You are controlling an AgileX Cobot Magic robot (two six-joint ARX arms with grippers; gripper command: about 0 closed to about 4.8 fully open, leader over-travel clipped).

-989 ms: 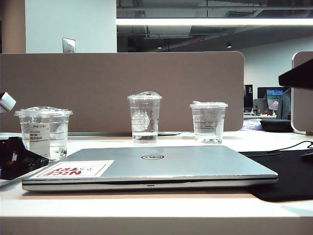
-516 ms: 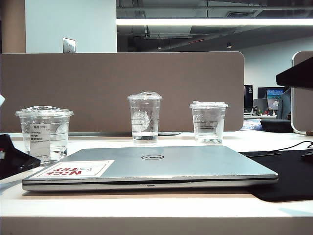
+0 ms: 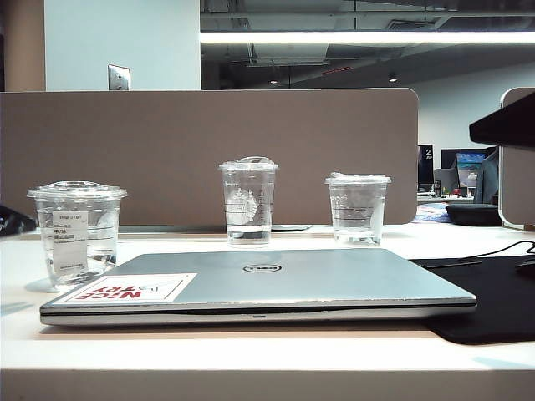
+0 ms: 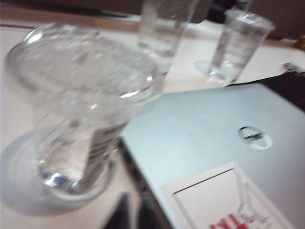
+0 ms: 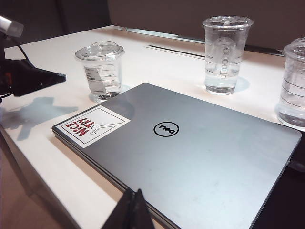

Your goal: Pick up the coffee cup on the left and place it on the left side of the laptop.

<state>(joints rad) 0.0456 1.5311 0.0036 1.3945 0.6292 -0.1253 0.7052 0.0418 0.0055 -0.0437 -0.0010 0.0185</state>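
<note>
Left gripper (image 4: 134, 213), fingers nearly closed on nothing, hangs low over the white table (image 3: 251, 359). In the blurred left wrist view its dark tips come to a narrow point. The coffee cup (image 4: 81, 109) stands just ahead of those tips, apart from them, upright with its lid on and a little clear liquid in the bottom, its white label turned toward the gripper. Beyond the cup, to the side away from this gripper, lies the closed silver laptop (image 4: 214, 138), whose stickered corner is just beside the cup's base; whether they touch cannot be told. Right gripper (image 5: 133, 210), fingers closed together and empty, hovers above the laptop's near edge, well apart from the cup. Farther out from both grippers, behind the laptop, a taller logo cup (image 3: 248, 205) and a short plain cup (image 3: 358, 209) stand near a brown partition (image 3: 209, 142).
</note>
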